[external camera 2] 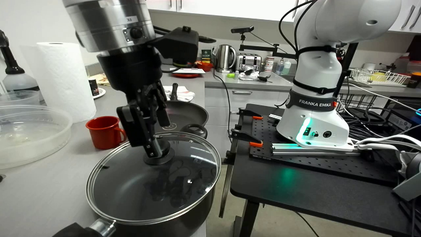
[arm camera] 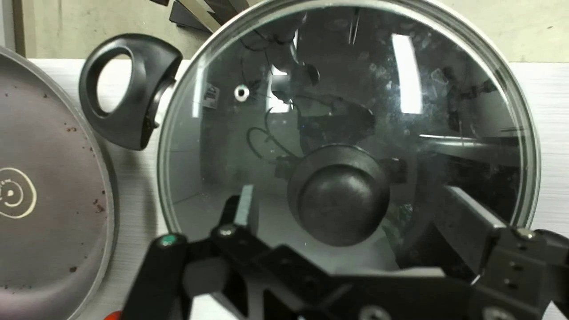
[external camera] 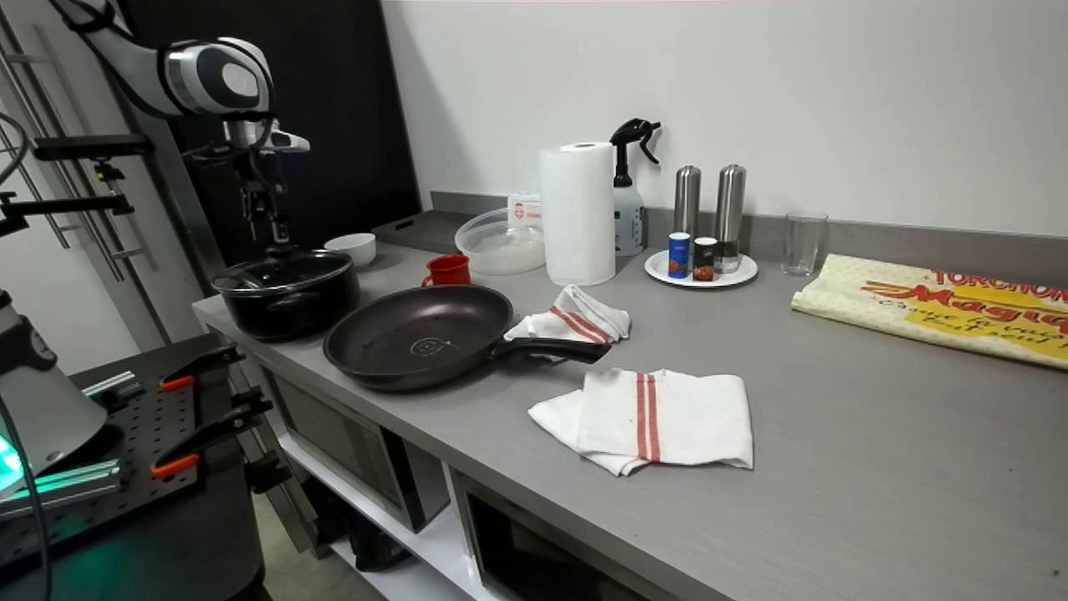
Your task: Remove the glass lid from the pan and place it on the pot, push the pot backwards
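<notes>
The glass lid [external camera 2: 128,194] lies on the black pot [external camera: 292,315], with its steel rim on the pot's rim. The lid fills most of the wrist view [arm camera: 249,133], its black round knob [arm camera: 342,200] near the middle. My gripper [arm camera: 349,187] is open. Its fingers stand on either side of the knob with a gap on both sides. In an exterior view the gripper [external camera 2: 158,141] points down at the knob and partly hides it. The wide black pan [external camera: 417,334] stands uncovered beside the pot; its edge shows in the wrist view [arm camera: 53,178].
A red mug [external camera: 448,270], a white bowl [external camera: 355,248] and a clear plastic tub [external camera: 499,246] stand behind the pan and pot. The pot's side handle [arm camera: 129,89] points toward the pan. The counter's front edge [external camera: 400,417] runs close to both. White cloths [external camera: 667,417] lie near the pan handle.
</notes>
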You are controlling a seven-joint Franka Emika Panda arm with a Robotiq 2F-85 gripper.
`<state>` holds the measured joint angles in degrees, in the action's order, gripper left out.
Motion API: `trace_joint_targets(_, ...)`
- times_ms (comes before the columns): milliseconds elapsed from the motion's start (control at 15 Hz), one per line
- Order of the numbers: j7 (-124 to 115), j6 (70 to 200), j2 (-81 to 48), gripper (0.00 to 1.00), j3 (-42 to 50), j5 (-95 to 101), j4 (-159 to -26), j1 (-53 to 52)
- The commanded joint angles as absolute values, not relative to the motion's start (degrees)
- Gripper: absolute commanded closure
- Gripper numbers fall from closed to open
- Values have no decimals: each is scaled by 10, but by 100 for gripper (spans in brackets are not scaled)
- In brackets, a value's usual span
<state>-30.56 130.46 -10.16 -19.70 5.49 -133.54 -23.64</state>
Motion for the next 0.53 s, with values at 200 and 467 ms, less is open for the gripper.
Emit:
trace_joint_targets(200, -311, 1345, -35, 0, -213, 5, -1418, -245)
trace_joint_targets(467, -307, 1369, -28, 0, -222, -12, -1444, -246)
